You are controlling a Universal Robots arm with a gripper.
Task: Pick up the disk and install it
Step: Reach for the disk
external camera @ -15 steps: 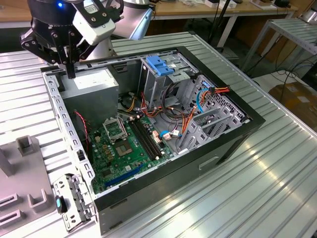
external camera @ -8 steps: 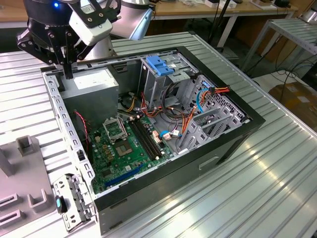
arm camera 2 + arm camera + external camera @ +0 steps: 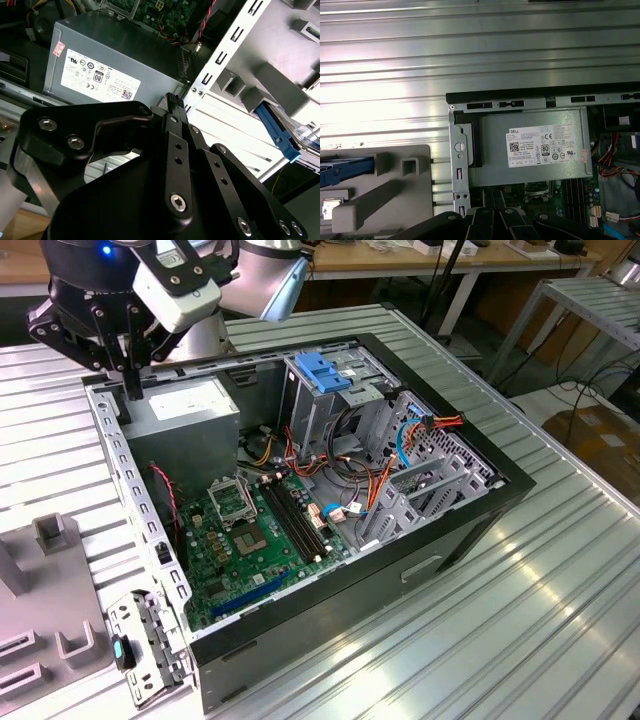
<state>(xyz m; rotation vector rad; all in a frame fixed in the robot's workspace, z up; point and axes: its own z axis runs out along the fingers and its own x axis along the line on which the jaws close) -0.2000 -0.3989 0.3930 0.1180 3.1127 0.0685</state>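
Observation:
The disk lies in a grey holder: in the first wrist view its blue side rail (image 3: 345,168) and a bit of silver metal show, and in the second wrist view the blue rail (image 3: 278,134) sticks out past the holder. Most of the disk is hidden or cut off by the picture edge. My gripper (image 3: 130,400) hangs over the open computer case's back corner, next to the grey power-supply box (image 3: 185,405). In the second wrist view the black gripper (image 3: 172,100) is shut, its fingers pressed together with nothing between them, well apart from the disk.
The open computer case (image 3: 470,530) lies on a ribbed metal table (image 3: 520,630), with motherboard, cables and a metal cage with a blue handle (image 3: 325,375) inside. The grey holder (image 3: 50,585) sits at the exterior view's left, beside a loose metal bracket (image 3: 150,640).

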